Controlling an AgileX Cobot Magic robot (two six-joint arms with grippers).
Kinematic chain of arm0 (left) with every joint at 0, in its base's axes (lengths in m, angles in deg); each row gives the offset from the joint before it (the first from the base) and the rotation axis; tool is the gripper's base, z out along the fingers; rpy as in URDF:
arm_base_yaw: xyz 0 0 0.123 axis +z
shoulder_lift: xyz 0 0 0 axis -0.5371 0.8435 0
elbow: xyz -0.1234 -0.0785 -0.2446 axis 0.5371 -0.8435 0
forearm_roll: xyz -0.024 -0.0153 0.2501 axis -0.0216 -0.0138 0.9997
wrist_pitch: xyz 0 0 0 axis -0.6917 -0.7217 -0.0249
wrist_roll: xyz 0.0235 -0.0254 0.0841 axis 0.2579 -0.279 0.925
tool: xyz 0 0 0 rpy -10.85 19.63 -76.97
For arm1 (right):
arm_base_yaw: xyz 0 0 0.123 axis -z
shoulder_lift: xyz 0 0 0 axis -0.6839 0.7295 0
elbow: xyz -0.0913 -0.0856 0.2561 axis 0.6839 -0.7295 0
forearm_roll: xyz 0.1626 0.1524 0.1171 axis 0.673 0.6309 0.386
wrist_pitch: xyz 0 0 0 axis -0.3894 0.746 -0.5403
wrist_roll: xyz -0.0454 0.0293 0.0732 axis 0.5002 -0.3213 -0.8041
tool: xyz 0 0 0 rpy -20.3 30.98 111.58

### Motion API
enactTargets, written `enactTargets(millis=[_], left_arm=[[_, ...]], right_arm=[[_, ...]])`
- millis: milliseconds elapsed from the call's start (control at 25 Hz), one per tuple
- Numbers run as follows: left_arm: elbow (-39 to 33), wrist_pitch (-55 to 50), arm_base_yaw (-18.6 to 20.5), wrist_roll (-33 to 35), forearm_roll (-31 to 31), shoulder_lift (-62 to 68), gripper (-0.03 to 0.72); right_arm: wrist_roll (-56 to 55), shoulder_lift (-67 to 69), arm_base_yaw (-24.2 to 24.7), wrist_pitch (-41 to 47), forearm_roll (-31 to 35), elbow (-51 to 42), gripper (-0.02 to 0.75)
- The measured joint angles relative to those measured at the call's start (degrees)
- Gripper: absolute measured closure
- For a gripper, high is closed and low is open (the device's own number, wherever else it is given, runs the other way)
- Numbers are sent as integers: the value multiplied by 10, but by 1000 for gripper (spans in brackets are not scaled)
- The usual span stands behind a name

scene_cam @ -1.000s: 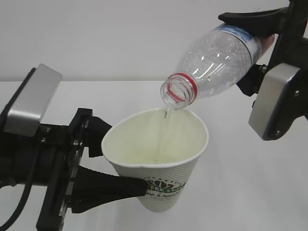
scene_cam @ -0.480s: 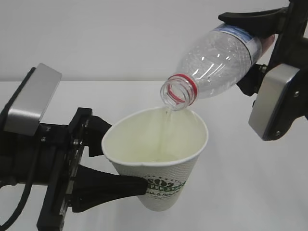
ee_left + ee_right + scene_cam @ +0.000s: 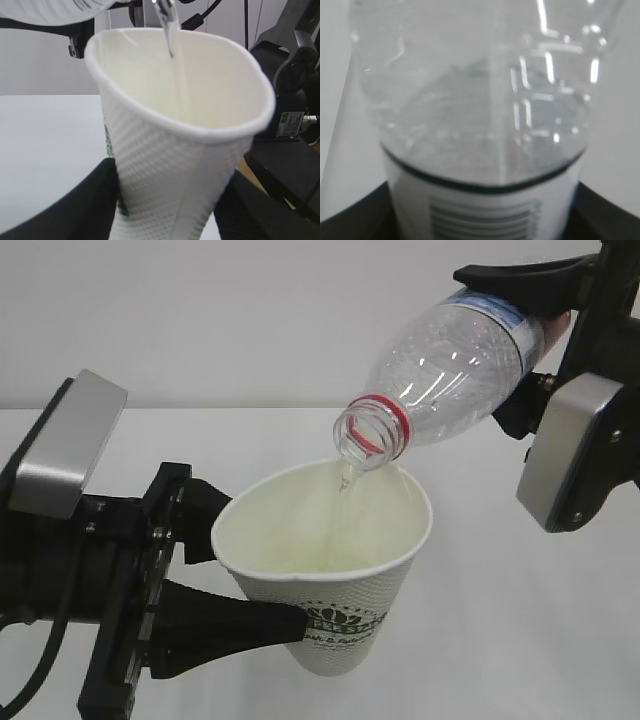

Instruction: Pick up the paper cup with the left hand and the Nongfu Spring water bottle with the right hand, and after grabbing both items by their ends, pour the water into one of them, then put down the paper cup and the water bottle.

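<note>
**Two grippers, one thin stream of water**

Two black grippers fill the sides of the exterior view above a white table (image 3: 520,640). The left hand (image 3: 255,570), largest in the frame at lower left, carries a grey metallic block on its body and clamps the paper cup (image 3: 335,580) near its base, one jaw across the green-and-black logo, the other behind the wall. The right hand (image 3: 525,345), at upper right with its grey rounded plate hanging below, grips the labelled end of the Nongfu Spring water bottle (image 3: 450,355), jaws above and below it.

The bottle lies tilted, its uncapped mouth and red neck ring pointing down-left, just above the cup's far rim at the frame's centre. The cup sits lower centre, held off the table and leaning slightly right, cream inside showing.

Smallest, the water (image 3: 172,35) falls as a narrow clear stream from the bottle's mouth into the cup; how much has gathered inside is hard to tell. The right wrist view shows the bottle's clear wall (image 3: 485,100) and a barcode on the label.
</note>
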Motion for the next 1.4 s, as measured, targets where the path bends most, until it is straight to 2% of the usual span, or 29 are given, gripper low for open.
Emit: enactTargets(millis=[1400], left_arm=[[0,-1,0,0,-11,0,268]], right_arm=[[15,0,0,-8,0,1,256]])
